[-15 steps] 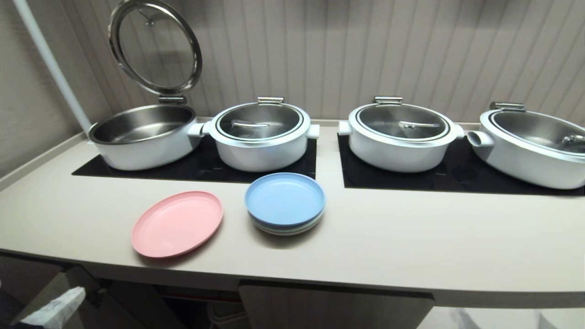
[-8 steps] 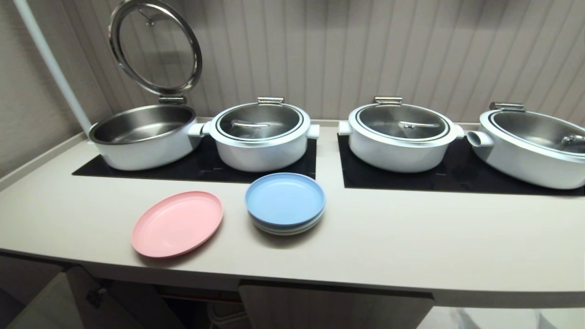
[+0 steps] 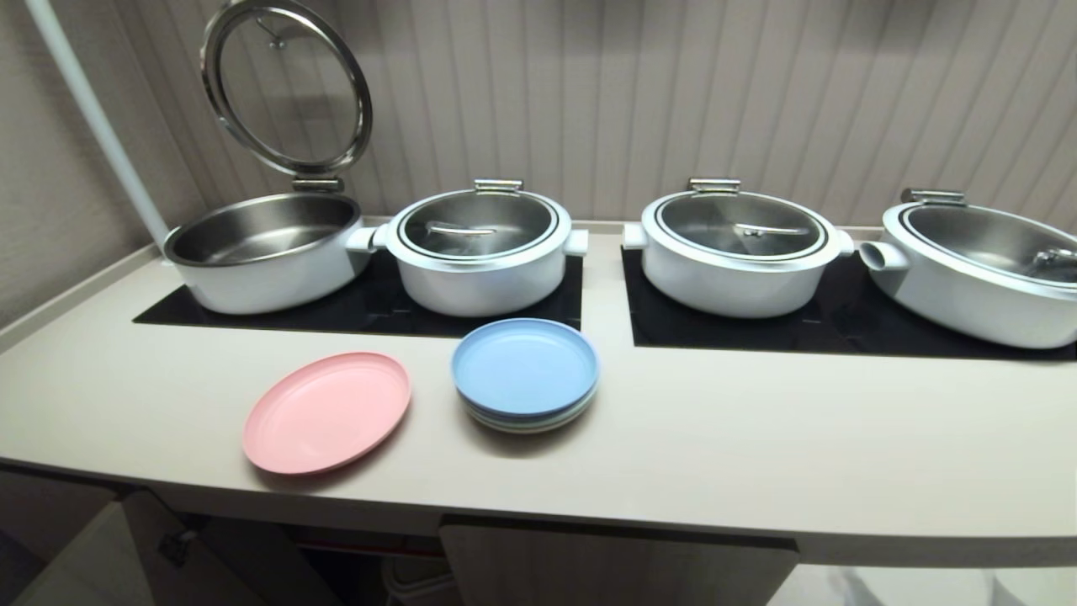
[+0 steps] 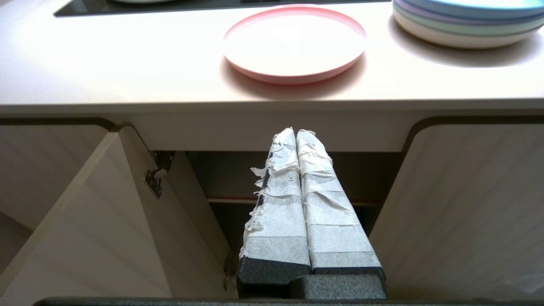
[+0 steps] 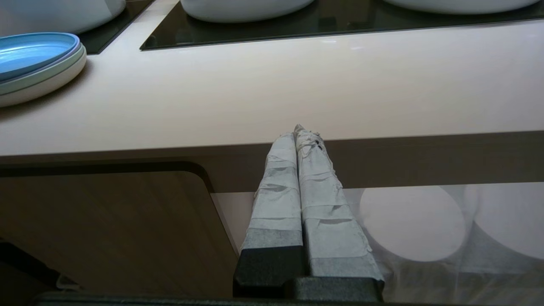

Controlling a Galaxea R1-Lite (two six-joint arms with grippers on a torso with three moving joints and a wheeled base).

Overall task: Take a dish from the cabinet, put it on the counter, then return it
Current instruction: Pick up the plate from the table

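Observation:
The pink dish point(image 3: 326, 412) point(image 4: 294, 41) lies flat on the cream counter point(image 3: 757, 454) near its front edge, left of a plate stack. Below it the cabinet point(image 4: 221, 178) stands with its left door point(image 4: 97, 221) swung open, showing a dark inside and a red-edged shelf point(image 4: 229, 199). My left gripper point(image 4: 296, 131) is shut and empty, held in front of the cabinet opening, just under the counter's edge. Further right, below the counter's front edge, my right gripper point(image 5: 296, 129) is parked, shut and empty. Neither gripper shows in the head view.
A stack of plates topped by a blue one point(image 3: 525, 374) sits right of the dish. Several white pots point(image 3: 480, 252) stand on black cooktop panels point(image 3: 370, 307) at the back; the leftmost has its lid point(image 3: 286, 84) raised. The right cabinet door point(image 4: 467, 212) is closed.
My left gripper's taped fingers showed at the head view's lower left corner a second ago and have dropped out of that view. Dish and plates have not moved.

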